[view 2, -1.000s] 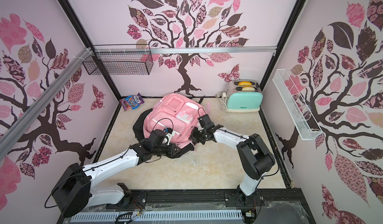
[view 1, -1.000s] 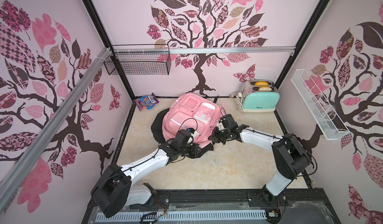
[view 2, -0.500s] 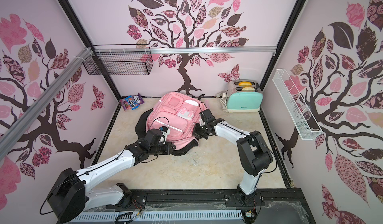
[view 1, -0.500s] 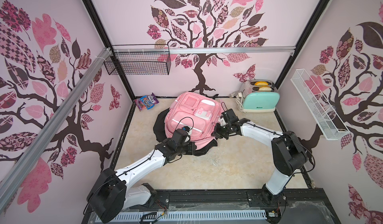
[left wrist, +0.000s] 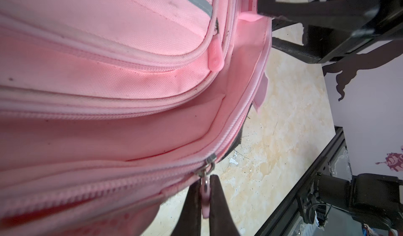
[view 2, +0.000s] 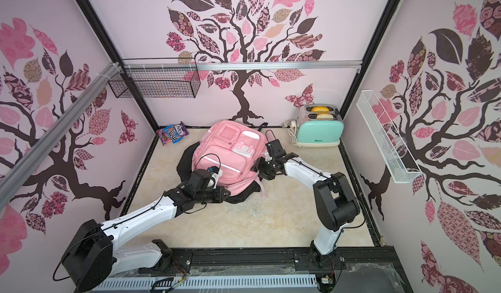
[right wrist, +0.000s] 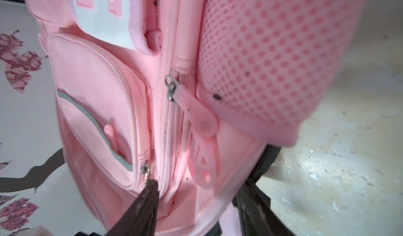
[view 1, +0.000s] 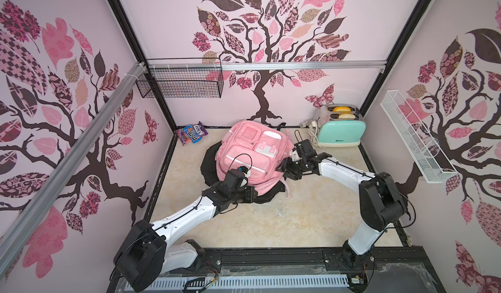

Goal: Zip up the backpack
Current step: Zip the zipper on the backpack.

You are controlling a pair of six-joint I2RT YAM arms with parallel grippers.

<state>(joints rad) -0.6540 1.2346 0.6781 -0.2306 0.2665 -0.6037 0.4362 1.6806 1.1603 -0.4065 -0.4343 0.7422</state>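
The work cell has pink walls printed with tree decals and a beige marble-pattern tabletop. Directions below use the top views, with 12 o'clock toward the back wall.

**Task item.** The pink fabric backpack lies front panel up on the rear half of the tabletop, on its own black straps and back, in both top views.

**Left arm.** The left gripper meets the backpack's 6 o'clock edge. Its jaws are closed on the pink rubber zipper pull, which hangs from a metal slider. To one side of the slider the zipper teeth are meshed. To the other side the track stands parted, exposing pink lining.

**Right arm.** The right gripper sits at the backpack's 4 o'clock edge. Its jaws stand apart, roughly midway in their travel, and clamp nothing. In the right wrist view a second pink pull tab lies ungripped ahead of the parted fingers.

**Surroundings.**
- A mint-green toaster stands at 2 o'clock from the backpack.
- A purple candy bag lies at 10 o'clock.
- A black wire basket hangs on the back wall.
- A white wire shelf hangs on the wall at 3 o'clock.
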